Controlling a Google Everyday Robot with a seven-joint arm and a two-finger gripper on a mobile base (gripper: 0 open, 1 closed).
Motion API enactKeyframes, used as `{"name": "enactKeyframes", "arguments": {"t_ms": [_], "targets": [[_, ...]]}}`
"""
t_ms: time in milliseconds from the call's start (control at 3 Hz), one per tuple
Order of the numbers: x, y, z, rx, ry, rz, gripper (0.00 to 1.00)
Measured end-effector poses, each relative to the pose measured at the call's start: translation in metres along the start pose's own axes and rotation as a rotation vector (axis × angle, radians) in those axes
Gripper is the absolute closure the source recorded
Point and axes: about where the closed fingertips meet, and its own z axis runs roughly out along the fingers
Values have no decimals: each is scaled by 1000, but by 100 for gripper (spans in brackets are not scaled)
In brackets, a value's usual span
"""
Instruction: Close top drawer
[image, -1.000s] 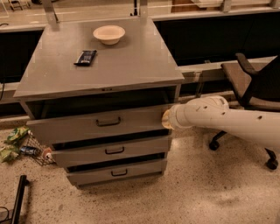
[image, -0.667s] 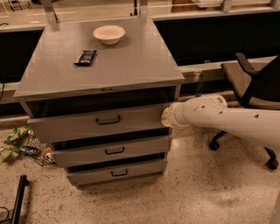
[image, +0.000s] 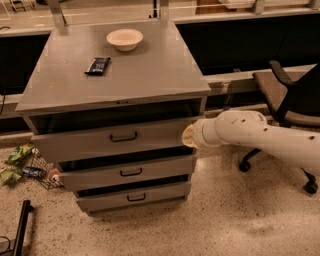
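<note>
- Under the grey cabinet top (image: 145, 75), uppermost of three: the top drawer (image: 85, 145), one item. It stands part-way out, with a dark gap showing between its front panel and the top slab. The long axis runs left to right across the cabinet, and the front faces the camera and the floor side.
- Handle (image: 123, 136): one small dark bar, centred on the top drawer's front, lying level.
- Gripper (image: 187, 136): one, at the end of the white arm (image: 260, 135), which reaches in from the right. It sits against the right end of the top drawer's front panel. It is closed; whether it has hold of anything cannot be told.
- Lower drawers (image: 125, 172): two, with shorter fronts. Both stand slightly out, and each has one dark handle.
- On the cabinet top: one pale bowl (image: 124, 38) near the back edge and one dark packet (image: 98, 65) to its left and nearer the front. The two are well apart.
- Office chair (image: 285, 100): one, to the right, behind the arm.
- Floor (image: 235, 215): speckled, with open room in front of the cabinet. Litter (image: 17, 160) lies at the left, and one dark pole (image: 20, 230) lies at the lower left.
</note>
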Motion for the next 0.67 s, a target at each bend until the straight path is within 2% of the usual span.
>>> {"name": "enactKeyframes", "arguments": {"t_ms": [333, 667], "targets": [[-41, 6, -28, -43, -138, 12, 100], [-77, 11, -54, -63, -312, 47, 100]]}}
